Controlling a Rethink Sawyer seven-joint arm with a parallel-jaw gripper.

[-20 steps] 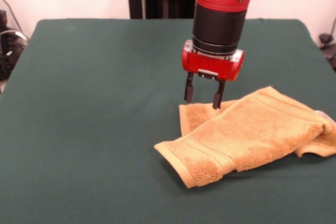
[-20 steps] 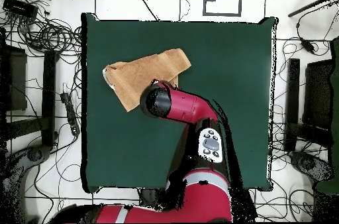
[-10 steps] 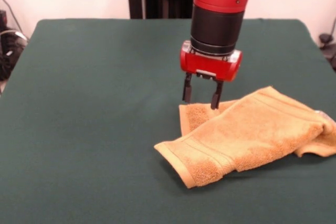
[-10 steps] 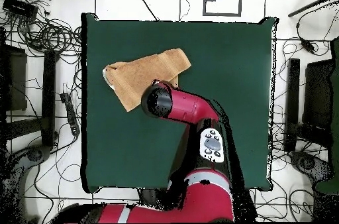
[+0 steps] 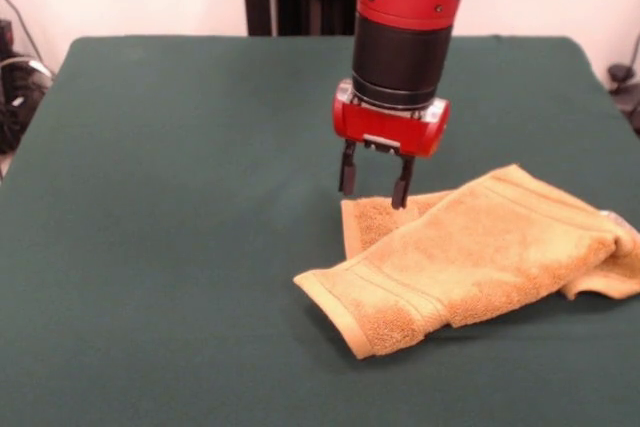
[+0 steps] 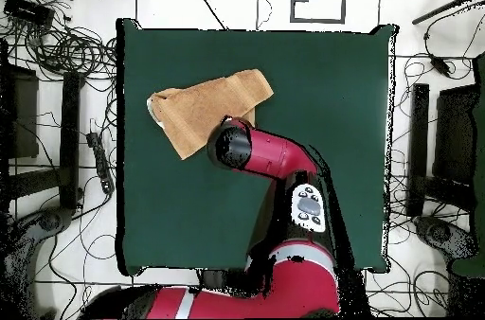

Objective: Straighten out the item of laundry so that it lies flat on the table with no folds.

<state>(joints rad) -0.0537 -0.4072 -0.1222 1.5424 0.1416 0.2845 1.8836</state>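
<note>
Green felt counter [image 5: 180,197] fills my front view, white wall behind. I see my gripper [image 5: 374,179] hanging just above the hand towel's [image 5: 480,247] far-left corner, fingers [image 5: 347,169] spread apart, holding nothing. Orange-tan towel sits right of centre, doubled over, stripe band [image 5: 385,292] at the near end, right end bunched.

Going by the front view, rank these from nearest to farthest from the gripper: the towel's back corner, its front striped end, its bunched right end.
From the gripper:
1. Towel back corner, just below the tips.
2. Front striped end, toward the camera.
3. Bunched right end, at the picture's right edge.
</note>
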